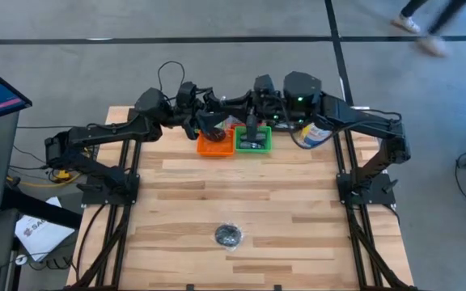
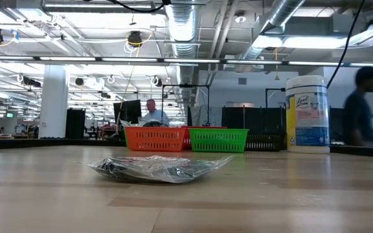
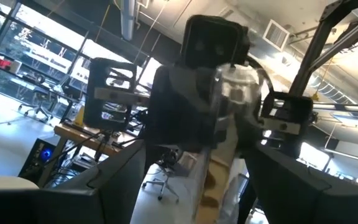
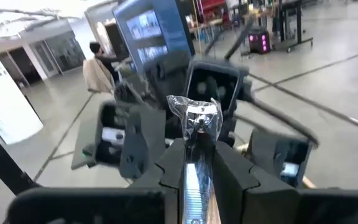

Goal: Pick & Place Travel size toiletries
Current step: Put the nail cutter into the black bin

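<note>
Above the green tray (image 1: 253,140), both wrist views show the right gripper (image 4: 199,163) pinching a clear packet (image 4: 196,118), left gripper (image 3: 194,180) raised opposite, fingers wide.

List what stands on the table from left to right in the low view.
Clear plastic packet → orange basket → green basket → black tray → white wipes canister.
</note>
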